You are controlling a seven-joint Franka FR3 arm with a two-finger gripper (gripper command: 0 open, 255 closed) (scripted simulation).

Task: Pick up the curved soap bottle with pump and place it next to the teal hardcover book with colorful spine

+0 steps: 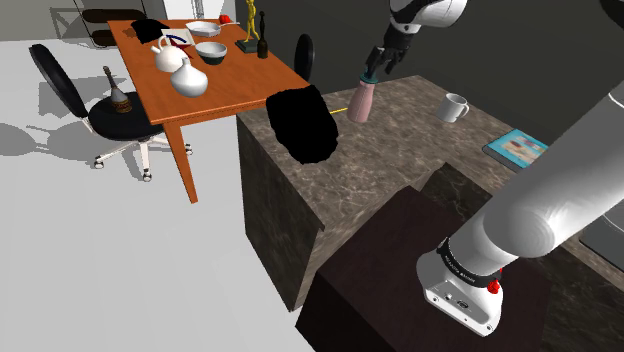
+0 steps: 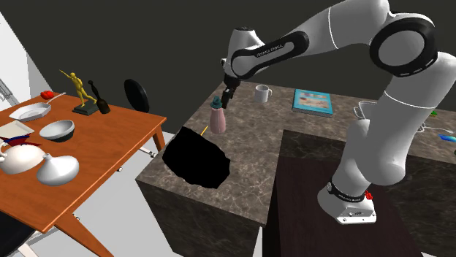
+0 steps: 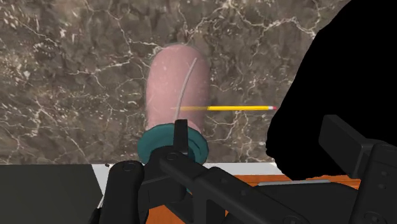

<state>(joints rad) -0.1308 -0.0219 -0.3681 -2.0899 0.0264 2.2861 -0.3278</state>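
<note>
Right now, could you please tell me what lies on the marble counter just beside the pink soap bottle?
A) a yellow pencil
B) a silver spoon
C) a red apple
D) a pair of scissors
A: the wrist view shows a thin yellow pencil lying flat on the counter right by the pink soap bottle.

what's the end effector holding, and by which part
Cannot tell: the black end effector is at the pump top of the pink curved soap bottle.
</note>
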